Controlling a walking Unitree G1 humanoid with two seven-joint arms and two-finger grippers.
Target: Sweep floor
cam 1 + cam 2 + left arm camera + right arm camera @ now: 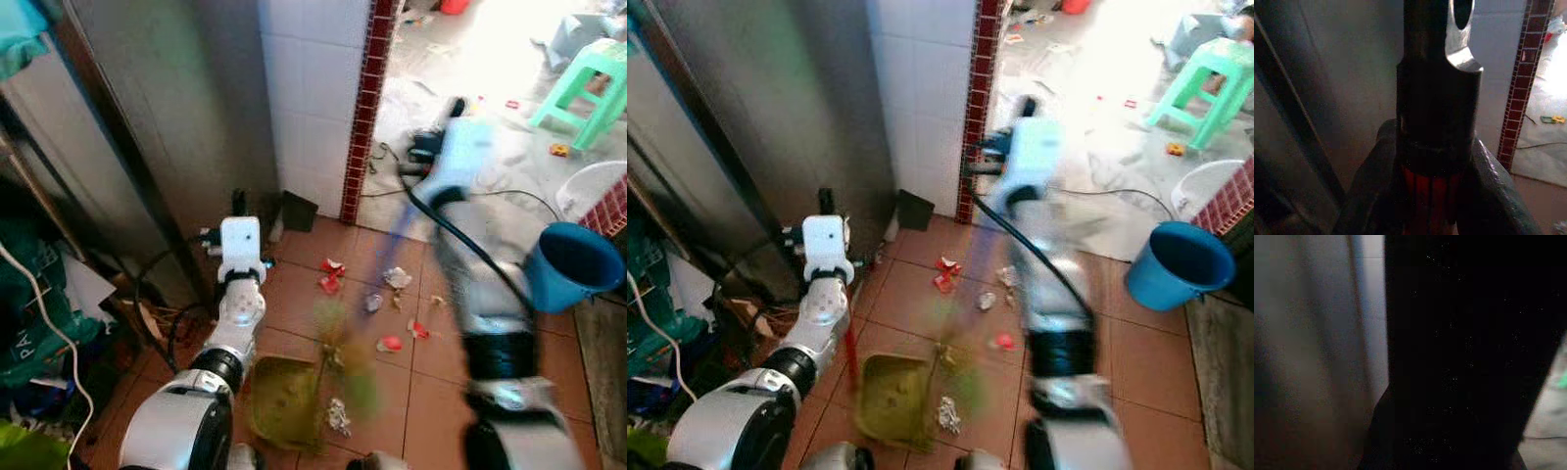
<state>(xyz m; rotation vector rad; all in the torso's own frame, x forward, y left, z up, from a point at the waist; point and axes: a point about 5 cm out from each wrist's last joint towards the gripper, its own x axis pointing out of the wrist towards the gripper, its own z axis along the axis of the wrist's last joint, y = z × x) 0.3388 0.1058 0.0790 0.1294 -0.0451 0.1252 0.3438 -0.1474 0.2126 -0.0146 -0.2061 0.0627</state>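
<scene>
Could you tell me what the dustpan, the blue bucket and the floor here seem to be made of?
Dustpan: probably plastic, a dull olive-green moulded tray, scuffed and dusty.
Bucket: likely plastic, uniform bright blue with a smooth, slightly glossy rounded rim.
Floor: ceramic or terracotta-look tile, reddish-brown squares with pale grout lines and a faint sheen; the exact type cannot be told.

You have a terracotta-tiled floor [294,294] scattered with red and white scraps [331,276]. The dustpan [279,401] is olive green, and its handle [1425,196] shows red below a black sleeve between the left claw's [1432,196] black fingers [1371,191]. The wall [313,98] is white tile edged by a dark red tile strip [362,117]. Your bucket [571,264] is blue, the stool [588,83] mint green.
</scene>
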